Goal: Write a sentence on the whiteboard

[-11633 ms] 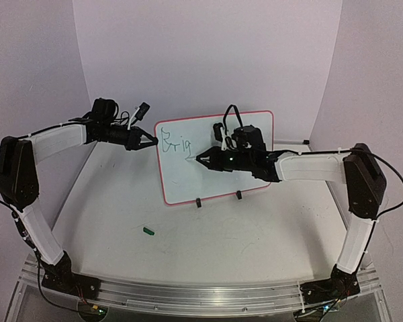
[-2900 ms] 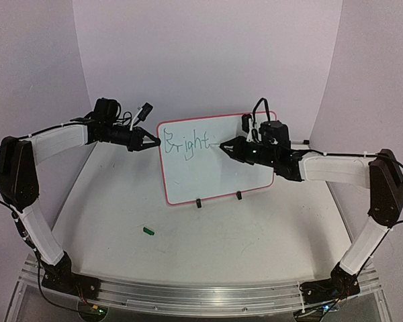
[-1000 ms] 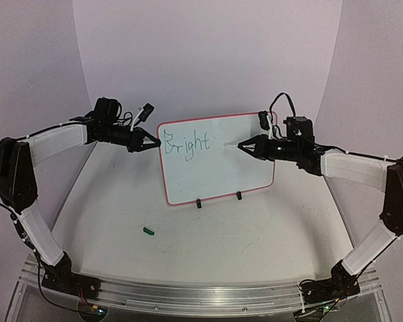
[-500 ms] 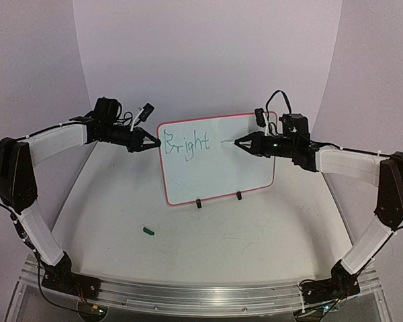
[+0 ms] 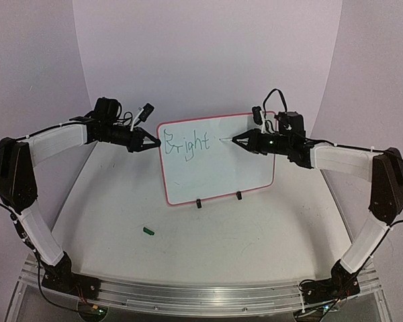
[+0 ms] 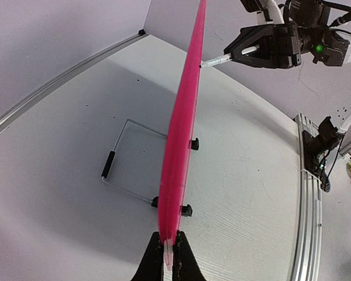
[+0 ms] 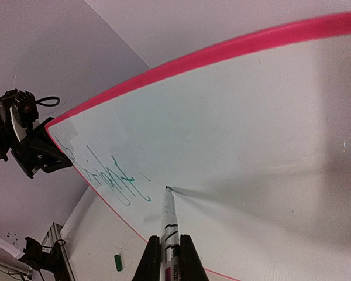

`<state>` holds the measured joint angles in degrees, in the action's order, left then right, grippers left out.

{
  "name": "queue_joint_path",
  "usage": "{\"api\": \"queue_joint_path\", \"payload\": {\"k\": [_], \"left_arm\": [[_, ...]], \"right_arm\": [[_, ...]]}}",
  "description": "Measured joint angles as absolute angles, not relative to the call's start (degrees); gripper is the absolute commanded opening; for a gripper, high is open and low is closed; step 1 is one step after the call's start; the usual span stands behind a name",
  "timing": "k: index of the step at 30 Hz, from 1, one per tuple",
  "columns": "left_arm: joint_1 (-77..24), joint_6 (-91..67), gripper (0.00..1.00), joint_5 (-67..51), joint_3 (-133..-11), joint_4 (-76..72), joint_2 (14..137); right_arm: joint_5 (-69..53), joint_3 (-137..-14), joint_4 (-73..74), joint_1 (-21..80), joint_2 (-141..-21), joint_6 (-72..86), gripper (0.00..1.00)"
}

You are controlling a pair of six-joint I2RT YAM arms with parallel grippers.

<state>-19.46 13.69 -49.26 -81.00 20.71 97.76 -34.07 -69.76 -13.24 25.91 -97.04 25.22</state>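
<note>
My left gripper [image 5: 150,142] is staying clamped on the 9 o'clock rim of the whiteboard [image 5: 218,171], steadying it. The board is standing on its clip feet toward the back of the table, its long axis running 9 to 3 and its face pointing toward 6, at my bases. The word "Bright" [image 5: 186,143] is sitting finished. The marker [image 5: 227,139], pinched in my right gripper [image 5: 247,141], is coming back from 3 after backing off, its tip meeting the board just past the "t". I judge a second word is starting.
</note>
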Motion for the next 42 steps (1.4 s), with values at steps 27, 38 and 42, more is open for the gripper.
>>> {"api": "queue_joint_path", "payload": {"k": [27, 38, 42], "left_arm": [[-19.5, 13.7, 0.00, -49.2, -81.0, 20.8, 97.7], [-19.5, 13.6, 0.00, -49.2, -81.0, 21.0, 97.6], [-19.5, 13.6, 0.00, -49.1, -81.0, 21.1, 97.6]], "right_arm": [[-33.6, -68.3, -13.6, 25.9, -97.6, 26.8, 0.00], [-32.8, -68.3, -15.8, 25.9, -97.5, 29.0, 0.00], [-32.1, -68.3, -16.9, 25.9, -97.2, 29.6, 0.00]]}}
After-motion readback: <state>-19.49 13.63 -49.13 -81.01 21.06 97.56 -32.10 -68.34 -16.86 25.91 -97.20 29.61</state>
